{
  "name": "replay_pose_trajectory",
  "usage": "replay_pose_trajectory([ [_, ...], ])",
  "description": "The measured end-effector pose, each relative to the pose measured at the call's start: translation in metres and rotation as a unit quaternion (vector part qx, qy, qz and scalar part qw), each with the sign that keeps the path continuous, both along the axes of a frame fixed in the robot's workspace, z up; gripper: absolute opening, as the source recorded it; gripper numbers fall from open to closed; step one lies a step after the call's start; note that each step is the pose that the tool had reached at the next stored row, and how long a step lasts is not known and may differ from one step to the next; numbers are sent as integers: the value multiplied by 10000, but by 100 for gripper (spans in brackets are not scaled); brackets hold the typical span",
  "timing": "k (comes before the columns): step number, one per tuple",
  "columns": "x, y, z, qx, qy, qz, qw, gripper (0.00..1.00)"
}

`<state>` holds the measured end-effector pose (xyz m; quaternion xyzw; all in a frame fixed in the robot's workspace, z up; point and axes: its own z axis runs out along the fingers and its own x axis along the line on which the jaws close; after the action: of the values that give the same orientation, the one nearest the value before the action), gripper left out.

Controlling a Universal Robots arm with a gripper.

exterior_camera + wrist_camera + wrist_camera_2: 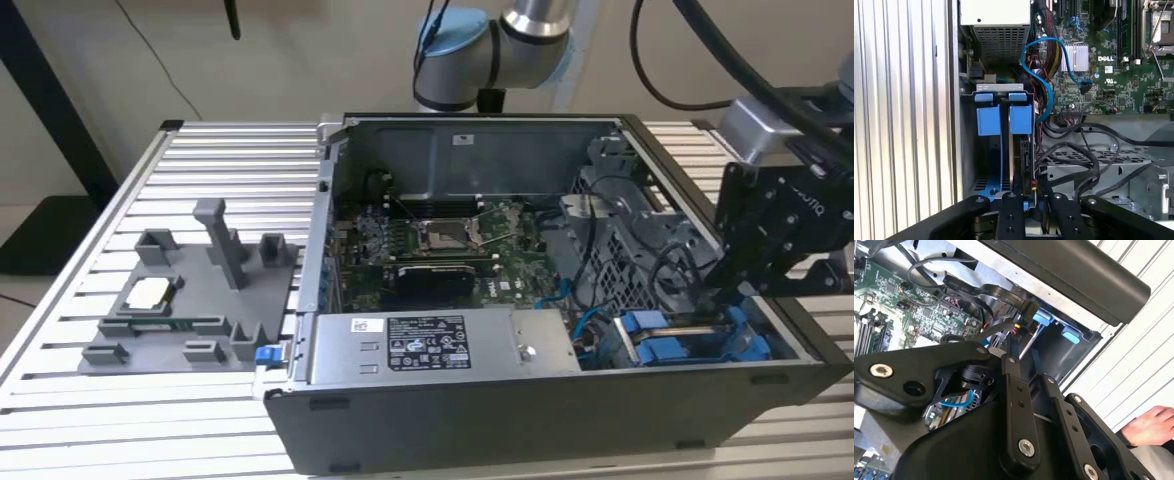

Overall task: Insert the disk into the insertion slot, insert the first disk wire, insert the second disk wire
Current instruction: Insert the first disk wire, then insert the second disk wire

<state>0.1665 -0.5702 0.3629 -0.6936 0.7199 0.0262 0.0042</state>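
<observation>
In the exterior view my gripper (731, 295) hangs over the drive cage at the case's right front corner. The insertion slot (1004, 89) is a bay of that dark cage. The disk (1026, 150) stands on edge in it under its blue carrier (1020, 120), beside another blue carrier (988, 120). In both wrist views my gripper (1026, 189) reaches down at the disk's near end. It looks shut on a black wire connector (1026, 310) with a flat black cable (989, 289). The fingertips are hidden behind the linkage. A blue cable (1040, 75) runs from the motherboard to the cage side.
The silver power-supply box (427, 345) fills the case front, and the motherboard (441, 250) lies behind it. Loose black wires (1069, 150) cross beside the cage. A grey fixture tray (187, 300) sits on the slatted table. A person's hand (1151, 425) rests outside the case.
</observation>
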Motion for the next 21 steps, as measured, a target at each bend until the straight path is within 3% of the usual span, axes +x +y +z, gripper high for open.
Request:
replay_pose_trajectory([
  [12, -3, 92, 84, 20, -20, -1, 10000, 26],
  [15, 11, 96, 85, 110, -20, 1, 9999, 26],
  [19, 90, 96, 85, 319, -20, 6, 9995, 26],
  [21, 141, 95, 86, 375, -12, 6, 9993, 26],
])
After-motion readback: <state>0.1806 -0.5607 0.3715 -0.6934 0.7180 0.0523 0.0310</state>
